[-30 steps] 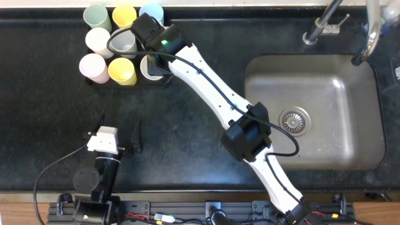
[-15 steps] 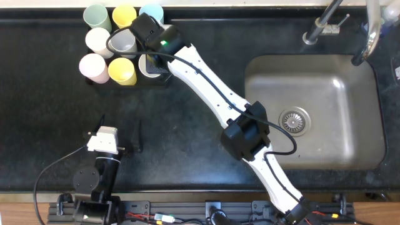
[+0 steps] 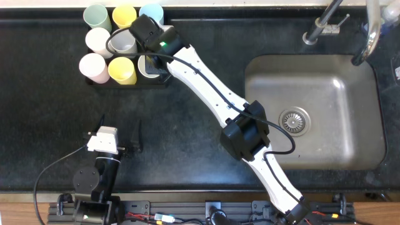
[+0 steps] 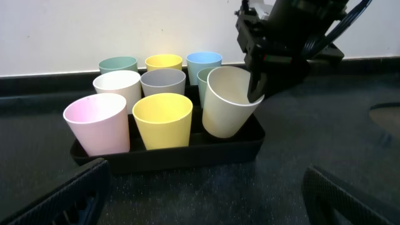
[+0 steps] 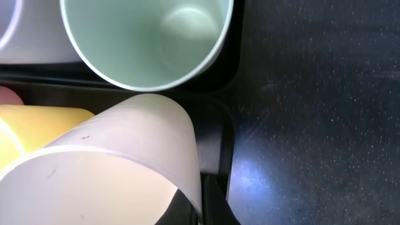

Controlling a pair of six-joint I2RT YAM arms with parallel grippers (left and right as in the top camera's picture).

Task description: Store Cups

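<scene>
Cream plastic cup [image 4: 230, 103] leaned tilted in the black plastic tray's [image 4: 187, 160] 5 o'clock corner, at the counter's [image 3: 187, 137] 11 o'clock. The right hand [image 4: 256, 86] pinched its rim, probably to seat it in that last slot. Left hand [image 3: 120, 131] idled open.

Fig.: clearance around the tray [image 4: 187, 156]. Its slots were all taken, cups rim to rim, no finger gap btw. them. My R gripper [image 4: 257, 94] gripped the cream cup [image 4: 228, 103], tilted at the front-right corner, w/ the green cup [image 5: 147, 37] just behind. My R arm [image 3: 206, 81] barred the sink [image 3: 325, 137] side diagonally. Bare counter [image 3: 187, 144] lay btw. tray and my L gripper [image 3: 119, 130].
</scene>
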